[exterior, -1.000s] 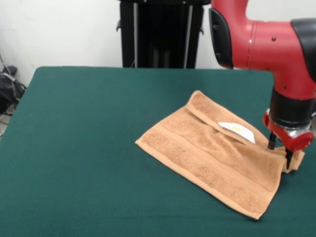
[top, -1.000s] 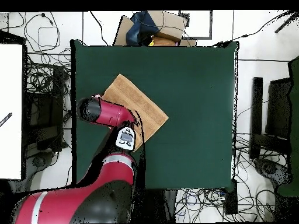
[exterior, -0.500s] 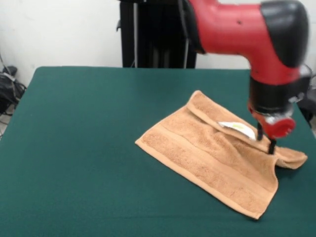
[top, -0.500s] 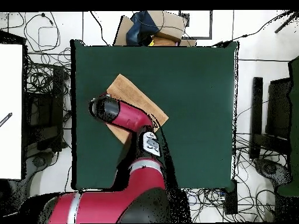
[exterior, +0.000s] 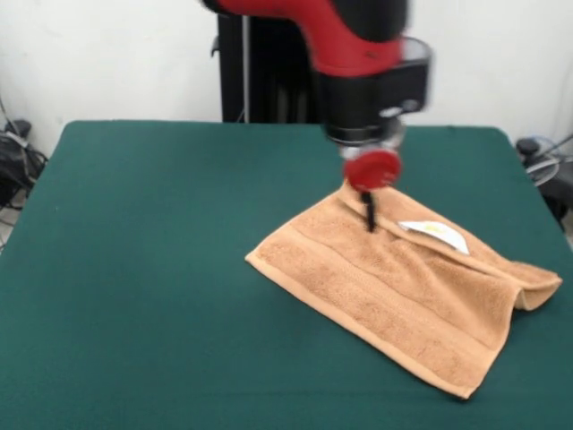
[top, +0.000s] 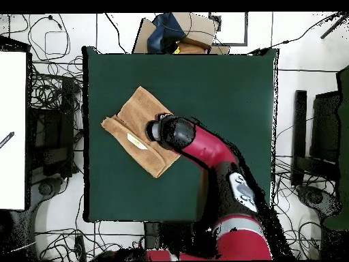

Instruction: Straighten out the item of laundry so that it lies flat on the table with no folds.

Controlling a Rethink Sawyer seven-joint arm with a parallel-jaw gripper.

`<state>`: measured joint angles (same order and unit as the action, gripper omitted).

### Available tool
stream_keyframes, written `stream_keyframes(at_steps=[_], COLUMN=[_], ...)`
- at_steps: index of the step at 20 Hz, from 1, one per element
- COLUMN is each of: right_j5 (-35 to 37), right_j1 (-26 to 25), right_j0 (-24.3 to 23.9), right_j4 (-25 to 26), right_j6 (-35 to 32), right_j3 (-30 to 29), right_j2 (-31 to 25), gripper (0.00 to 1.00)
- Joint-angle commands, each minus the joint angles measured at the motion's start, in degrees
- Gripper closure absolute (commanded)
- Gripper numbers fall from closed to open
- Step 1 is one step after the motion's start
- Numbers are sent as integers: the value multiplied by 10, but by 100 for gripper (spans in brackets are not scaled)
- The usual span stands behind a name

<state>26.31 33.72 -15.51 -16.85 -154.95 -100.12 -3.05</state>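
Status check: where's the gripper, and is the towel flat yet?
Gripper over the towel's middle, grip state unclear. Towel not flat: one edge folded over, white label on the flap. Nothing else on the table.

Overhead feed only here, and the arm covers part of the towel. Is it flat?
Observer: No. From the front, a strip along the far edge of the towel is folded over onto its top, with a white label at the flap's edge.
Operator: Anything standing up off the table?
Observer: Yes. The right end in the front view bulges up in a rolled fold above the table.
Operator: Where's the hand?
Observer: The hand is raised over the towel's middle. It is blurred, so I can't tell whether it grips cloth.
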Motion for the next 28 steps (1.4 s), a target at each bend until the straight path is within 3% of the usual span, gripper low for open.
stream_keyframes(at_steps=[1,6,14,18,22,28], right_j5=[-40,-124,-181,-204,-230,-244], right_j1=[-104,-233,-379,-417,-435,-442], right_j0=[-8,30,84,104,86,19], right_j4=[143,201,202,201,217,303], right_j6=[106,41,-19,-32,-17,67], right_j3=[4,87,211,245,256,270], right_j2=[-5,21,85,115,112,81], gripper=[0,0,0,0,0,0])
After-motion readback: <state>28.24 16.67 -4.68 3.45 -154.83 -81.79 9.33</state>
